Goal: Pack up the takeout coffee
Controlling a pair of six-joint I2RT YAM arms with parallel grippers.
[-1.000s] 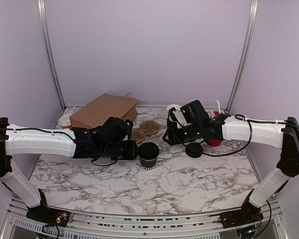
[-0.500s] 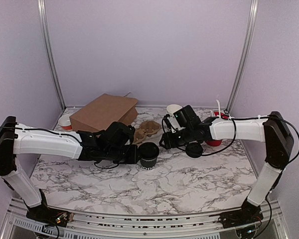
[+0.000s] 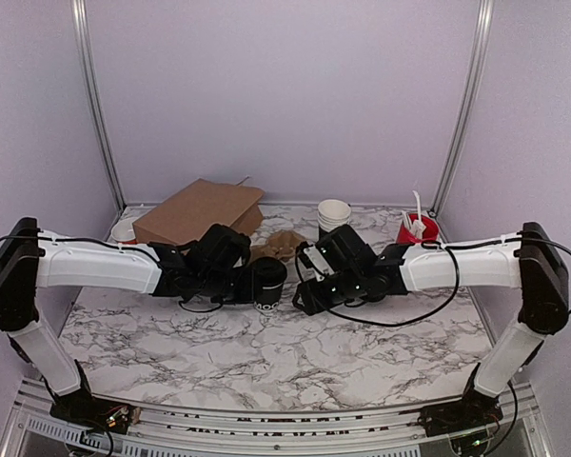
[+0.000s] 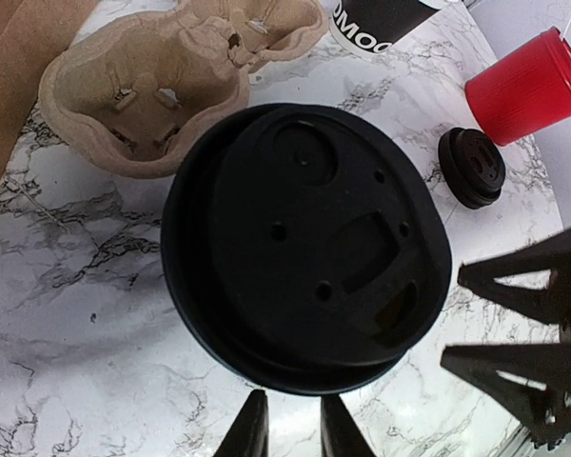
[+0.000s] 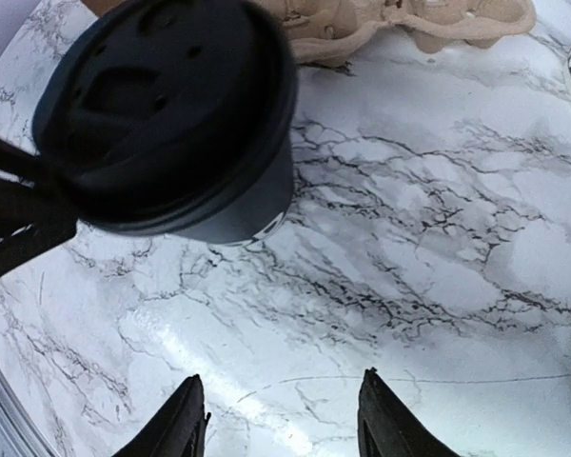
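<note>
The takeout coffee [image 4: 305, 248] is black, cup and lid alike, with white lettering on its side. The worktop [image 3: 314, 352] is white marble veined grey and black. Elsewhere: a red holder [image 4: 523, 86], a tan pulp carrier [image 4: 143, 95], a brown paper bag [image 3: 198, 211].

The table [image 3: 295, 367] lies open nearside; takeout coffee [image 3: 268, 286], carrier [image 3: 284, 242], bag [image 3: 198, 211] and cup stack [image 3: 334, 215] block the far half.

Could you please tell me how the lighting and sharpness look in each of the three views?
Top view: soft, even light, only faint shadows, fine detail a little soft. Left wrist view: the cup is sharp and fills the middle, while the left gripper is a dark silhouette. Right wrist view: the cup is very close and blurred, and bright glare touches only a small patch of the table.
</note>
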